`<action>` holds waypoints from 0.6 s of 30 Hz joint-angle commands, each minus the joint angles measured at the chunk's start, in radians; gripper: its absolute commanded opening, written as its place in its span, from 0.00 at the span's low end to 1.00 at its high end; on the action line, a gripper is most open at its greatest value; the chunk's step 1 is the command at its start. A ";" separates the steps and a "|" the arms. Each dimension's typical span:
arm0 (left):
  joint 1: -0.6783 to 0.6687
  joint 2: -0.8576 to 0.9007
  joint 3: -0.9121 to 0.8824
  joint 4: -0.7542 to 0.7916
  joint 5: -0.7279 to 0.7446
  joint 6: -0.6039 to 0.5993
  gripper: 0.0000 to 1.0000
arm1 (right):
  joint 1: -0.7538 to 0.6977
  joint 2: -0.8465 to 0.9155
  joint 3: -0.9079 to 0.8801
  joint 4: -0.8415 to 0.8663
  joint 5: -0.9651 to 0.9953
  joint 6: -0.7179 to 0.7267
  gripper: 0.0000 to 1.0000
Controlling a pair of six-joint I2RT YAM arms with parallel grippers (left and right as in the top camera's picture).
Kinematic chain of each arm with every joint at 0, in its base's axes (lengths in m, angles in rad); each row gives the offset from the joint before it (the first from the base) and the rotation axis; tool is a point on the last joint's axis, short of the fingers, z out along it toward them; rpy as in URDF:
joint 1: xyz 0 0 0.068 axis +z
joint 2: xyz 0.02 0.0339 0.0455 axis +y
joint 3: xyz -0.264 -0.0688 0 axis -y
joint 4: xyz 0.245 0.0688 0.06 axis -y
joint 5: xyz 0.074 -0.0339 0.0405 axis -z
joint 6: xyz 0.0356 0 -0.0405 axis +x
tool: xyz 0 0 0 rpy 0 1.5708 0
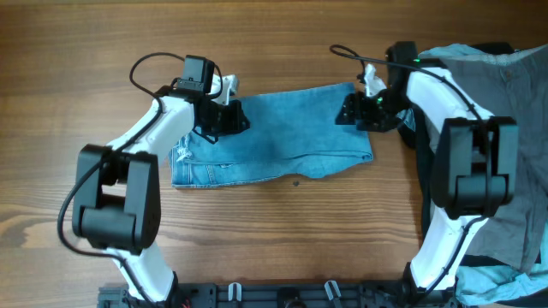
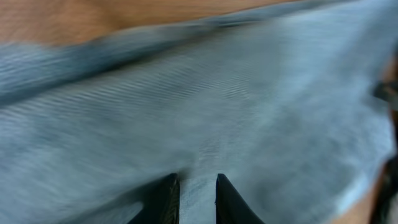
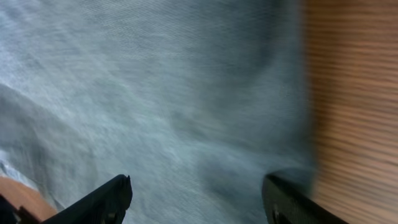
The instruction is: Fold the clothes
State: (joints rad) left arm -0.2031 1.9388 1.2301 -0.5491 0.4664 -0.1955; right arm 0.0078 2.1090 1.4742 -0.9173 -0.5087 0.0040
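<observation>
A pair of blue denim shorts [image 1: 274, 137] lies folded flat in the middle of the table. My left gripper [image 1: 229, 118] is at its upper left edge, slightly open above the denim [image 2: 198, 193], which shows between the fingers in the left wrist view. My right gripper [image 1: 364, 111] hovers over the upper right corner of the shorts, open wide, with denim [image 3: 186, 112] filling its view and bare wood at the right. Both wrist views are blurred.
A pile of grey and teal clothes [image 1: 514, 128] covers the right side of the wooden table [image 1: 68, 85], reaching the right edge. A black rail [image 1: 282, 295] runs along the front edge.
</observation>
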 commanded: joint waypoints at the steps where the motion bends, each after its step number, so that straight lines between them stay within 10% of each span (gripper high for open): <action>1: -0.002 0.092 0.014 0.005 -0.064 -0.083 0.24 | -0.099 -0.026 -0.013 -0.033 -0.085 -0.157 0.72; 14: -0.002 0.116 0.014 0.014 -0.063 -0.105 0.50 | -0.034 -0.020 -0.189 0.117 -0.041 0.050 0.72; 18: -0.002 0.100 0.014 0.002 -0.063 -0.104 0.50 | 0.002 -0.021 -0.227 0.195 -0.266 -0.045 0.30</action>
State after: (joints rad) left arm -0.2089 2.0048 1.2568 -0.5415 0.4877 -0.3019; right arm -0.0315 2.0544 1.2839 -0.7410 -0.6353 0.0025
